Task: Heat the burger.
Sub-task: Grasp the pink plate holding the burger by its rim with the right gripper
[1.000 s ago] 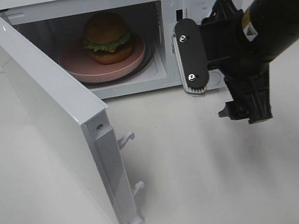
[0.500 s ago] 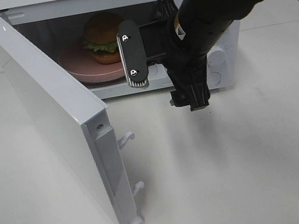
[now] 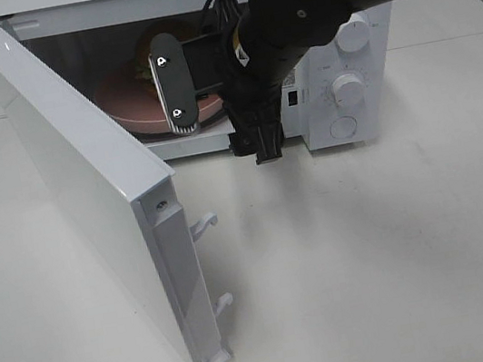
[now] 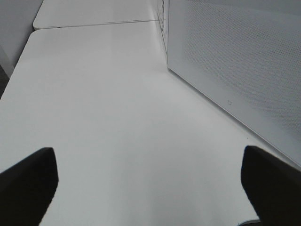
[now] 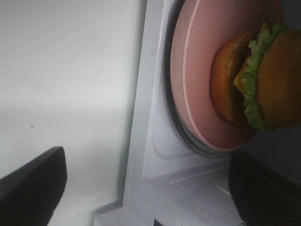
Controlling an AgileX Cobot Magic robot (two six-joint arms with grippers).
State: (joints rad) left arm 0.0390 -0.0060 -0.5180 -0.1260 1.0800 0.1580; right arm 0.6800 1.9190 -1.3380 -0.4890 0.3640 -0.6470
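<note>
The burger (image 5: 256, 77) sits on a round pink plate (image 5: 197, 75) inside the microwave (image 3: 346, 54), which stands at about 12 o'clock on the table in the high view. The right gripper (image 5: 146, 188) hangs just in front of the cavity mouth, its two dark fingers (image 5: 30, 186) spread wide and holding nothing. The burger lies beyond the fingertips, apart from them, with one finger over the bare table and the other at the cavity floor. In the high view the right arm (image 3: 306, 5) covers most of the burger, so only a sliver of bun (image 3: 147, 49) shows.

The plate rests on the microwave's turntable (image 5: 186, 141). The microwave door (image 3: 86, 187) stands swung open toward 8 o'clock, its latch hooks showing on the free edge. Two white knobs (image 3: 348, 88) sit on the control panel at about 1 o'clock.

The left gripper (image 4: 150, 183) hovers over the white table (image 4: 103, 117), fingers wide apart and empty, with a perforated white panel (image 4: 235, 61) just beside it.
</note>
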